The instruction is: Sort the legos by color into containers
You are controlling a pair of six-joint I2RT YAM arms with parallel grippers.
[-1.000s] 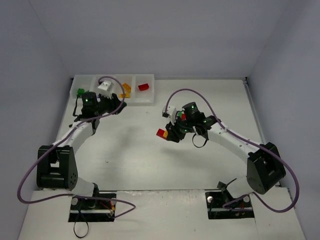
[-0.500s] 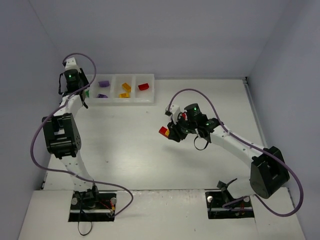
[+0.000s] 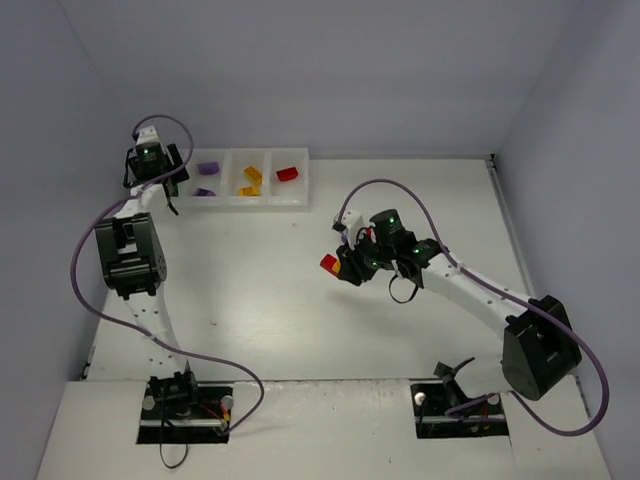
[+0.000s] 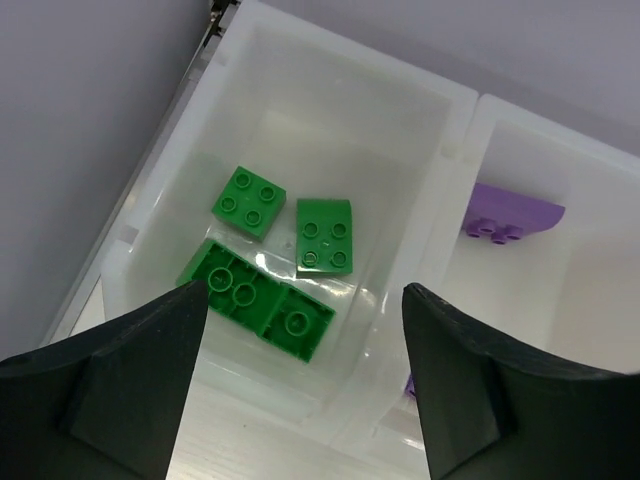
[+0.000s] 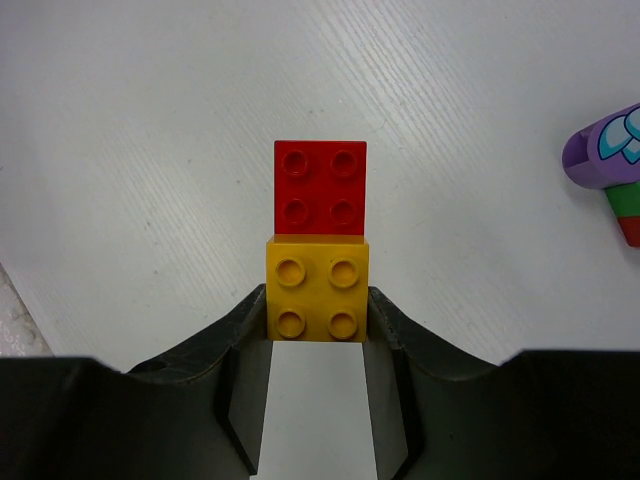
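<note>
My left gripper (image 4: 305, 296) hangs open and empty above the leftmost compartment of the white tray (image 4: 452, 170). Three green legos lie there: two small ones (image 4: 248, 202) (image 4: 325, 233) and a long one (image 4: 256, 300) turned upside down. A purple lego (image 4: 510, 215) lies in the compartment beside it. From above, the left gripper (image 3: 150, 165) covers the tray's (image 3: 298, 200) left end; purple (image 3: 207, 168), orange (image 3: 251, 180) and red (image 3: 287, 174) legos fill the other compartments. My right gripper (image 5: 317, 330) is shut on a yellow lego (image 5: 317, 290) joined to a red lego (image 5: 320, 190), above mid-table (image 3: 328, 263).
A joined stack of purple, green and red pieces (image 5: 612, 170) stands on the table at the right edge of the right wrist view. Grey walls close in the table on the left, back and right. The left arm's elbow (image 3: 128, 255) rises near the left wall.
The left arm swung from over the tray's middle to its far-left compartment, and its jaws now stand open. The right gripper barely shifted, still holding the yellow-and-red legos.
</note>
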